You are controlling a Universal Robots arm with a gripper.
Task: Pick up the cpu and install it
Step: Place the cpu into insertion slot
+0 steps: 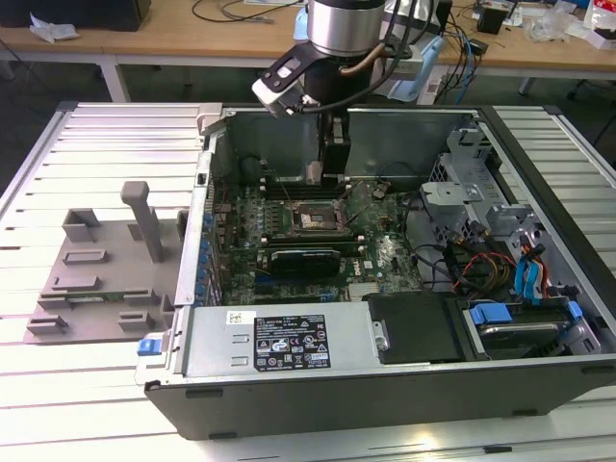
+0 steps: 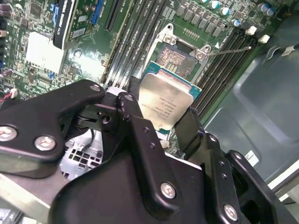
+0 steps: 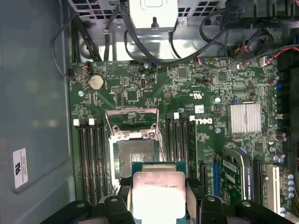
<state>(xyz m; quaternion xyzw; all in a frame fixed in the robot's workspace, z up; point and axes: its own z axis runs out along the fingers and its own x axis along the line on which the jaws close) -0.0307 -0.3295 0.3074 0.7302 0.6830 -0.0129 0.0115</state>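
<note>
- I have the cpu [image 3: 159,191] pinched by its edges in the gripper [image 3: 159,207], its metal lid facing both wrist views.
- It hangs just beside the socket [image 3: 134,156], raised clear of it and not yet over its middle.
- The socket's hinged frame [image 3: 131,120] is flipped open.
- My judgement: pick-up is done, and I'm carrying the chip to the socket.
- Seating it calls for centring it over the socket, edges square, chip level, and a gentle descent.
</note>
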